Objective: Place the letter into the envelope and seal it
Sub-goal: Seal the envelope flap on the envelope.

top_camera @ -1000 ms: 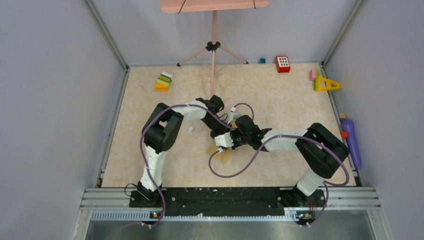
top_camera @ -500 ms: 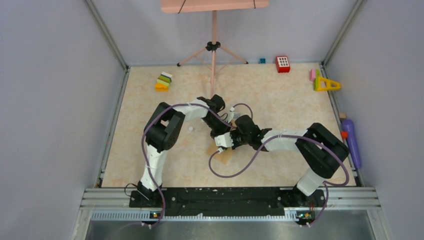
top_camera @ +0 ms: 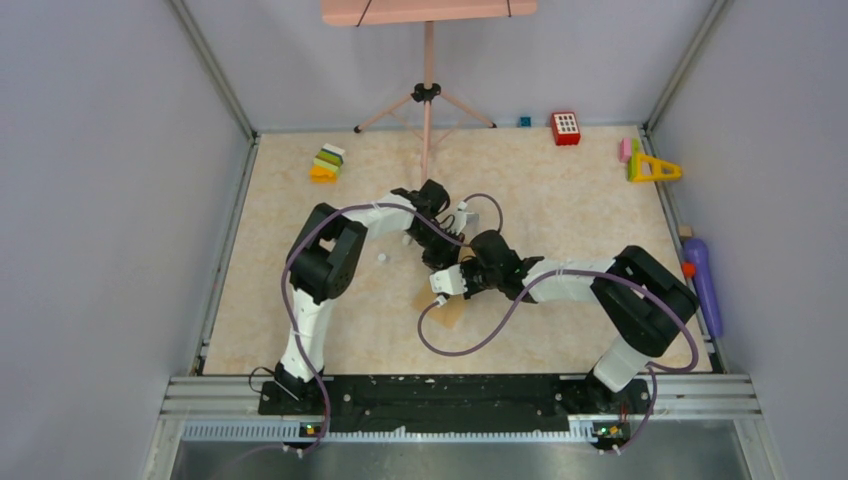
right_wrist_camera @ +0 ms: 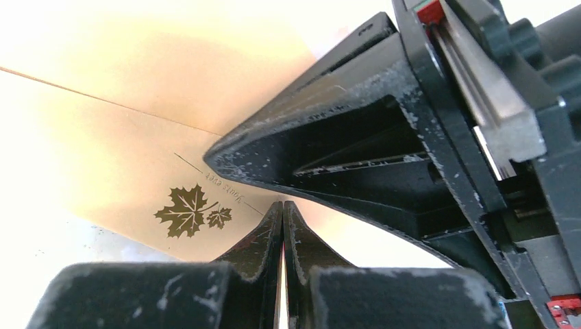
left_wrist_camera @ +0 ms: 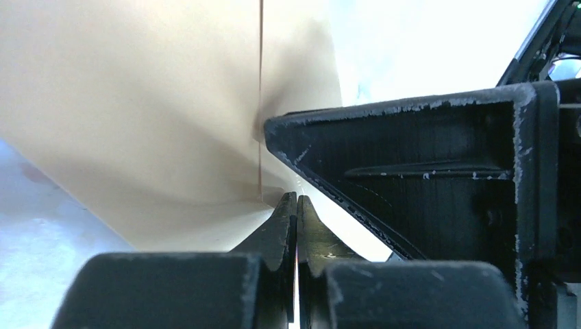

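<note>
Work area: tan table (top_camera: 560, 230), both arms reaching to its centre.

Envelope (top_camera: 452, 310): brown kraft paper, lying flat on the table at the centre, under the two wrists; only a corner shows from above.

Left gripper (left_wrist_camera: 296, 199): jaws fully closed, fingertips meeting at the envelope's surface just beside a straight seam (left_wrist_camera: 260, 103). No paper shows between the fingers.

Right gripper (right_wrist_camera: 282, 204): jaws fully closed, tips set against the envelope. Whether either claw pinches a fold of paper cannot be told. The two grippers sit just beside each other (each wrist view shows the other's black finger at its right).

Markings: a dark maple-leaf print (right_wrist_camera: 185, 211), one large leaf and one small, lies on the envelope face near the right gripper's tips. A short line of small print (right_wrist_camera: 223, 188) runs beside it, upside down and too small to read reliably.
</note>
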### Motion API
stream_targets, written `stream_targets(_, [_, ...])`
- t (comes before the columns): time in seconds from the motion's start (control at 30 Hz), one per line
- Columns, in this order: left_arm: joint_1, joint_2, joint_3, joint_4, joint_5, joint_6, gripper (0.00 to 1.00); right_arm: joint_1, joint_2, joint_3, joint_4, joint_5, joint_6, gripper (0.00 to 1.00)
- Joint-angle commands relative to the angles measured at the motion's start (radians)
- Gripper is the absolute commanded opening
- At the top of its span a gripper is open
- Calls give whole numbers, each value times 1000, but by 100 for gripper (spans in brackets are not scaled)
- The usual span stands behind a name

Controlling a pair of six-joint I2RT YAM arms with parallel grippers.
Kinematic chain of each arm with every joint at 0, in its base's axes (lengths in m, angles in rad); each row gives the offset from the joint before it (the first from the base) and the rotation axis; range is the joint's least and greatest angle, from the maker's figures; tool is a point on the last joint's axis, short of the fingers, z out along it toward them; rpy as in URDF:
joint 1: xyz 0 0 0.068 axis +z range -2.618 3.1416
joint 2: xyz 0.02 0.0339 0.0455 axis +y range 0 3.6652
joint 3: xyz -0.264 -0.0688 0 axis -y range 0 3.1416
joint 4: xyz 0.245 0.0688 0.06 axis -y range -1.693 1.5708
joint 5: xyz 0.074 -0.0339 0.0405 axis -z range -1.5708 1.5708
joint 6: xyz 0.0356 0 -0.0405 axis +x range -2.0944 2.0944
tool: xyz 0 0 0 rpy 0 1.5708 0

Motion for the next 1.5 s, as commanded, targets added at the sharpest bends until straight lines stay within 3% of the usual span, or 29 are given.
stream_targets(0.0, [21, 37, 25, 115, -147, 5, 0, 17, 27, -12, -110, -52, 17, 0])
stream_targets(0.67, [25, 5, -10, 88, -204, 49, 0, 17, 28, -15, -138, -52, 12, 0])
stream_targets(1.47, [-53, -67, -91, -37, -27, 208, 0, 17, 31, -15, -132, -46, 14, 0])
